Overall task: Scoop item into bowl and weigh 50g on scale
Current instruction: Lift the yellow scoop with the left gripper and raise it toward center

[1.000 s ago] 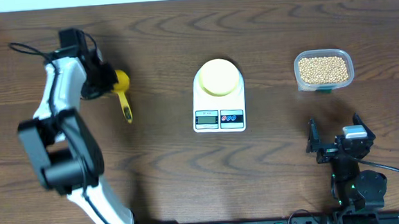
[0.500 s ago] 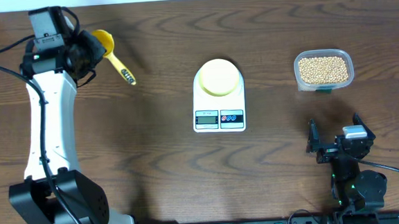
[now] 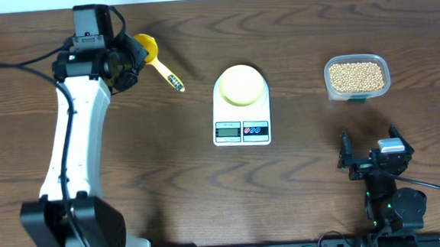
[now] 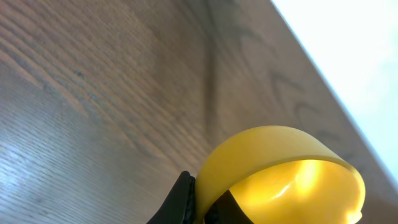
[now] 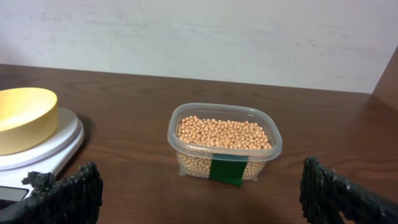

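Overhead: left gripper (image 3: 130, 58) clamped on yellow scoop (image 3: 160, 63). The handle runs diagonally away from the fingers toward the scale (image 3: 242, 130), nearer it than half a second ago. Bowl (image 3: 241, 85) sits on the scale.
Left wrist: scoop cup just beyond the fingertips (image 4: 184, 198).
Right wrist: right gripper (image 5: 202, 186) spread wide, empty, with beans (image 5: 224, 132) in a tub (image 5: 268, 149) ahead between the fingers.

Soft, even light came from above. The overhead view was sharp, with faint shadows beside the scale (image 3: 241, 126) and tub (image 3: 356, 77). The left wrist view was blurred; the scoop (image 4: 273, 158) glowed and the wall (image 4: 354, 56) blew out white. The right gripper (image 5: 199, 190) looked soft-edged.
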Controlling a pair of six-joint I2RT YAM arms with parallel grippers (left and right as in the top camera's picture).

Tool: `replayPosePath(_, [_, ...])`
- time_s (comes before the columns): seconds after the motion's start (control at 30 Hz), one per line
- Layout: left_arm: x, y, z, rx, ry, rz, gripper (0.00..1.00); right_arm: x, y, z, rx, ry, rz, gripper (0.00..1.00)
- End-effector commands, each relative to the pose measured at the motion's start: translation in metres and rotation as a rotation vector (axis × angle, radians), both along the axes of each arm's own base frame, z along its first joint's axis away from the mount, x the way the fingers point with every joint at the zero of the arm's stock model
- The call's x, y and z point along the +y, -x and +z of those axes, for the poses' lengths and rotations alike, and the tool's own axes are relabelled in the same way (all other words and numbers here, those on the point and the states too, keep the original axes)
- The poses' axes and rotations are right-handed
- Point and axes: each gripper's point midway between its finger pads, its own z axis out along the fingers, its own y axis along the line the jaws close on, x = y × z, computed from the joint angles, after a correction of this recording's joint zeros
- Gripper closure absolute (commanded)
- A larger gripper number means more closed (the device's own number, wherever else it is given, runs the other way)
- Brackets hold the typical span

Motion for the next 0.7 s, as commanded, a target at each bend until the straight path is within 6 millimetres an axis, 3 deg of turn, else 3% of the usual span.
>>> replayPosePath(0.0, [0.000,0.014,0.061,-0.127,0.094,0.116,0.93,0.002,0.000,0.000,-0.002,0.008,0.007,0.01])
replayPosePath(0.1, [-0.006,0.029,0.084,-0.165,0.140,0.150,0.93,0.002,0.000,0.000,-0.002,0.008,0.007,0.01])
replayPosePath(0.23, [-0.016,0.042,0.097,-0.169,0.203,0.192,0.93,0.002,0.000,0.000,-0.002,0.008,0.007,0.01])
replayPosePath(0.37, [-0.024,0.044,0.093,-0.144,0.224,0.200,0.92,0.005,0.000,0.011,-0.048,-0.001,0.026,0.01])
replayPosePath(0.53, [-0.037,0.042,0.086,-0.127,0.225,0.170,0.93,0.011,0.000,0.011,-0.045,-0.041,0.060,0.01])
replayPosePath(0.67, [-0.047,0.039,0.080,-0.112,0.224,0.147,0.92,0.032,0.003,0.030,-0.104,-0.167,0.180,0.01])
